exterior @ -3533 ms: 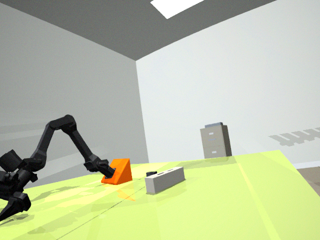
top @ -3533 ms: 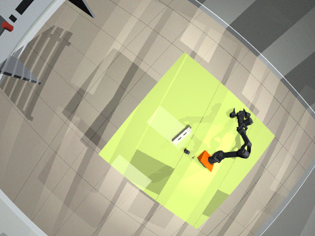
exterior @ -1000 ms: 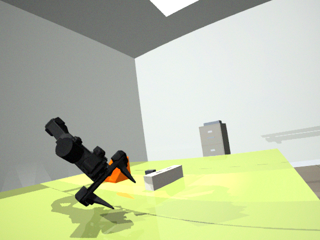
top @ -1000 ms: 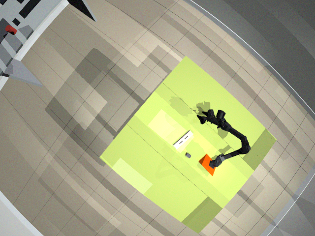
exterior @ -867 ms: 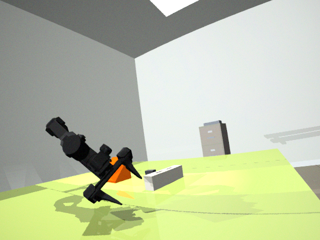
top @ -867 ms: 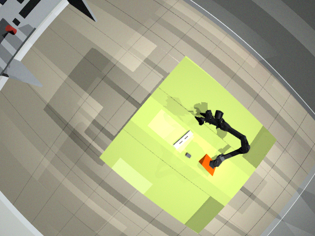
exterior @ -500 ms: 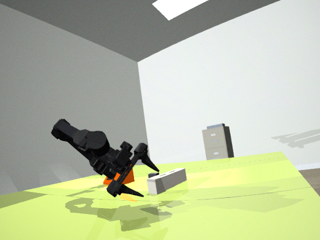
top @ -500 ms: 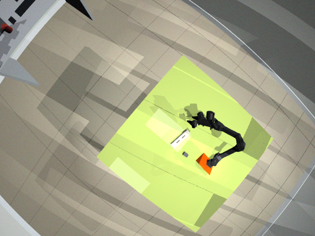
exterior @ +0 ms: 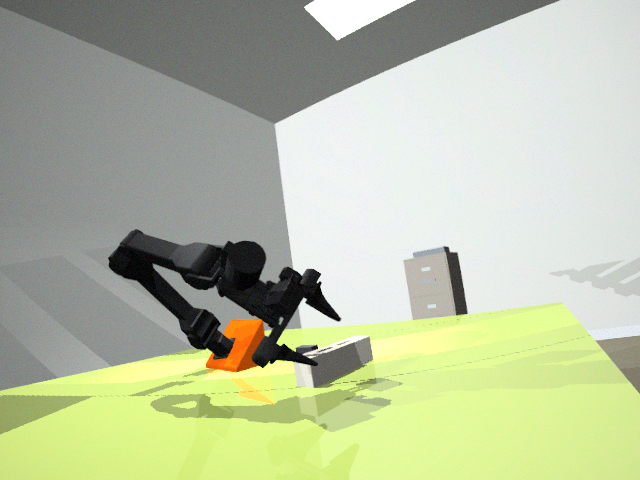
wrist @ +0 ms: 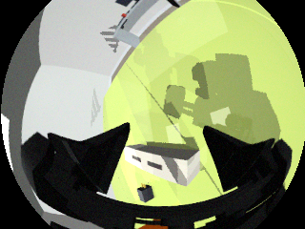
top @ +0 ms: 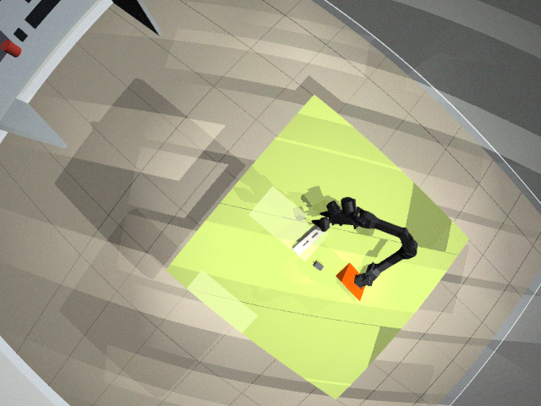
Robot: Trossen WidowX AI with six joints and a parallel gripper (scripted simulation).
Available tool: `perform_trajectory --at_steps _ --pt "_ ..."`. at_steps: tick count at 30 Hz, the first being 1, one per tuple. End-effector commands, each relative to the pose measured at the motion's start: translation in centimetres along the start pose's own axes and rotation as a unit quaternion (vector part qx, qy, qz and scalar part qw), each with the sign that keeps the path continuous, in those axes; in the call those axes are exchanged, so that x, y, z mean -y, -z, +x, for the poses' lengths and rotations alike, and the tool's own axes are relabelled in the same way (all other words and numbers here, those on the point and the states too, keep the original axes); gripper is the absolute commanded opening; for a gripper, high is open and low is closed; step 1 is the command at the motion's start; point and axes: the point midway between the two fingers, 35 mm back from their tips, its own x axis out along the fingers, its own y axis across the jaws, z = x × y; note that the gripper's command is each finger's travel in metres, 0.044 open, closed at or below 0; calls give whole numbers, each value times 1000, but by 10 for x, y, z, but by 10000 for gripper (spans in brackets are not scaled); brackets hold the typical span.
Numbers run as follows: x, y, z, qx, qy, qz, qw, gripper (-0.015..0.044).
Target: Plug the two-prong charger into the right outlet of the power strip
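The white power strip (top: pixel 299 250) (exterior: pixel 341 362) (wrist: pixel 172 174) lies on the lime table, its two dark outlets showing in the top view and the wrist view. The small dark grey charger (top: pixel 318 266) (exterior: pixel 307 348) (wrist: pixel 146 194) lies on the table beside the strip, apart from it. In the wrist view its gold prongs point toward the strip. My gripper (top: pixel 318 217) (exterior: pixel 328 342) (wrist: pixel 168 128) is wide open and empty. It is tilted above the strip's far end in the top view, and one finger partly covers the strip there. The charger is not between the fingers.
An orange wedge (top: pixel 350 282) (exterior: pixel 247 341) stands at the arm's base, on the charger's side of the strip. The lime table (top: pixel 262 257) (exterior: pixel 465 413) (wrist: pixel 267 43) carries these things. A filing cabinet (exterior: pixel 428 289) stands beyond the table.
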Motion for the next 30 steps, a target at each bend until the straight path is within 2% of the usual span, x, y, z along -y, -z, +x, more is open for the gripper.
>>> perform_trajectory --at_steps 1,15,30 --pt "-14 13 9 -28 0 -11 1000 440" --pt "-63 55 18 -95 8 -48 994 440" --pt "-96 119 27 -184 67 -79 977 440"
